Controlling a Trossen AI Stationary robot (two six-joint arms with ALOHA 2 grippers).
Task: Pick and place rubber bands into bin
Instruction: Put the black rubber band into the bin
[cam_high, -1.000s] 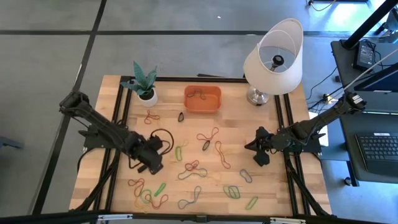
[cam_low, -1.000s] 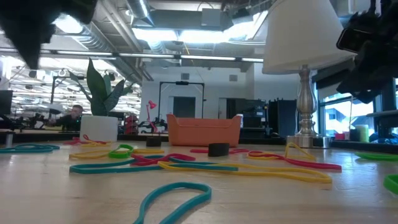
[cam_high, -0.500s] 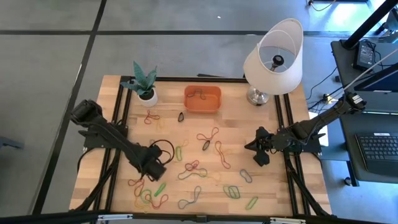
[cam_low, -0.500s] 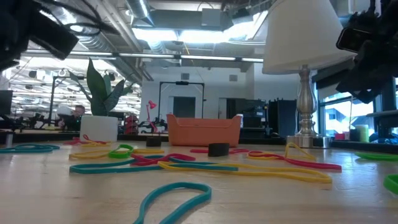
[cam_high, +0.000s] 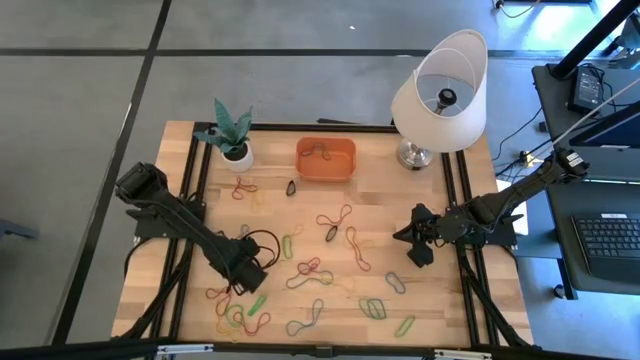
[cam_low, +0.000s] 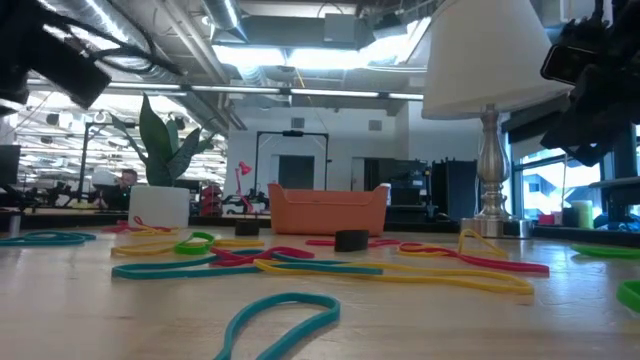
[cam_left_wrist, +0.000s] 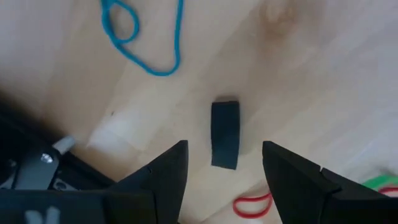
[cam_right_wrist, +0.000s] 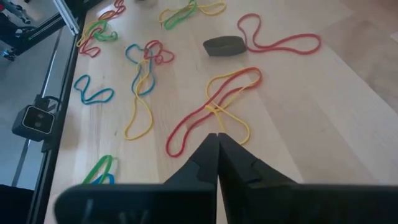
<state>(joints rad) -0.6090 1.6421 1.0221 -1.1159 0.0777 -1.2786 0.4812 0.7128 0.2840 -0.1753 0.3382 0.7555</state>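
Note:
Many coloured rubber bands (cam_high: 310, 272) lie loose across the wooden table. The orange bin (cam_high: 325, 159) stands at the far middle with a dark band in it. My left gripper (cam_high: 250, 270) is at the near left, open and pointing down. In the left wrist view a black rubber band (cam_left_wrist: 224, 134) lies flat on the wood just beyond the gap between its fingers (cam_left_wrist: 177, 165), untouched. My right gripper (cam_high: 415, 246) hangs shut at the right, above a red and yellow band (cam_right_wrist: 214, 106).
A lamp with a white shade (cam_high: 440, 95) stands at the far right and a plant in a white pot (cam_high: 237, 153) at the far left. A black cable loop (cam_high: 262, 240) sits beside my left gripper. Black rails (cam_high: 455, 190) run along both table sides.
My left arm has swung and its gripper has gone a little toward the table's near edge and down, over the bands at the near left. My right arm has kept still.

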